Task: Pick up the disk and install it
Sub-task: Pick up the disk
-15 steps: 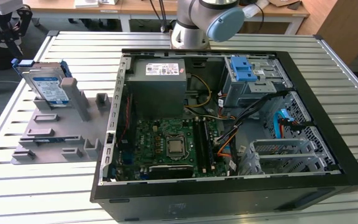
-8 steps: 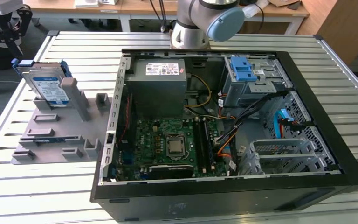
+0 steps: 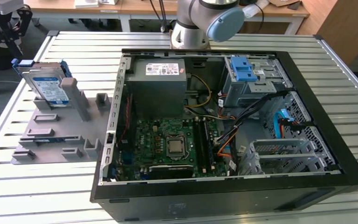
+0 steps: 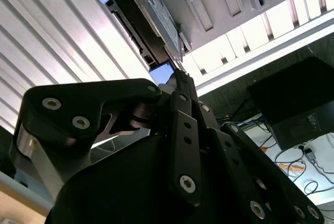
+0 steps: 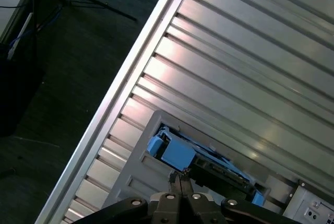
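The disk (image 3: 47,86) stands upright in its grey rack (image 3: 48,140) beside the open computer case (image 3: 229,187), not yet lifted or installed, as the gripper (image 5: 180,178), clenched and empty, hangs over it

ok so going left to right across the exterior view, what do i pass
disk standing in the grey holder → power supply in the open computer case → blue latch → perforated metal cage

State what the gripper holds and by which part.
Nothing. The gripper is shut and empty; the disk stands in the grey rack.
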Robot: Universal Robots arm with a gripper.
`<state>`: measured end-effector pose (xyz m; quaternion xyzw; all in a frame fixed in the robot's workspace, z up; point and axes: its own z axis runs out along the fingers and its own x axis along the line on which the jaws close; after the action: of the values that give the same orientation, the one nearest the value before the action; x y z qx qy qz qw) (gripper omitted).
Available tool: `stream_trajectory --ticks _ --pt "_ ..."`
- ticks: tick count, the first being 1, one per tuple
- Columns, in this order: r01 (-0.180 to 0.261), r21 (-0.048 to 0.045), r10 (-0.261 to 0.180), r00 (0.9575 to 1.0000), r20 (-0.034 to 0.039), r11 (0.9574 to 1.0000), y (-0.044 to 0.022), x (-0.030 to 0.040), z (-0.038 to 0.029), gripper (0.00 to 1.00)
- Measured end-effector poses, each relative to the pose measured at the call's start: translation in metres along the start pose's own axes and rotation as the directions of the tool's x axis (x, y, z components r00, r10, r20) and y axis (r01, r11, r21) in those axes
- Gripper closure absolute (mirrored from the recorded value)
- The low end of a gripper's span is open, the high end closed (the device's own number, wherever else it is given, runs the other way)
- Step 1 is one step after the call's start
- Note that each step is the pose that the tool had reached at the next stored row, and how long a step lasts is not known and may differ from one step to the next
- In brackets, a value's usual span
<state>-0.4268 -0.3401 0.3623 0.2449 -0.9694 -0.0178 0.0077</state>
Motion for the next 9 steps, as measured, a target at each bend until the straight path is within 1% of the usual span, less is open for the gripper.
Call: stream_trajectory --ticks 3,5,7,9 --pt "0.041 0.0002 -0.041 0.9992 -0.0016 0.9992 0.0 0.0 0.0 0.89" --pt "0.073 0.0003 -0.073 0.9973 -0.0029 0.9973 0.0 0.0 0.0 0.89" --pt "0.108 0.0004 -0.108 0.9942 -0.0041 0.9942 0.0 0.0 0.0001 0.89" --pt "0.143 0.0004 -0.143 0.9897 -0.0056 0.9897 0.0 0.0 0.0001 0.89"
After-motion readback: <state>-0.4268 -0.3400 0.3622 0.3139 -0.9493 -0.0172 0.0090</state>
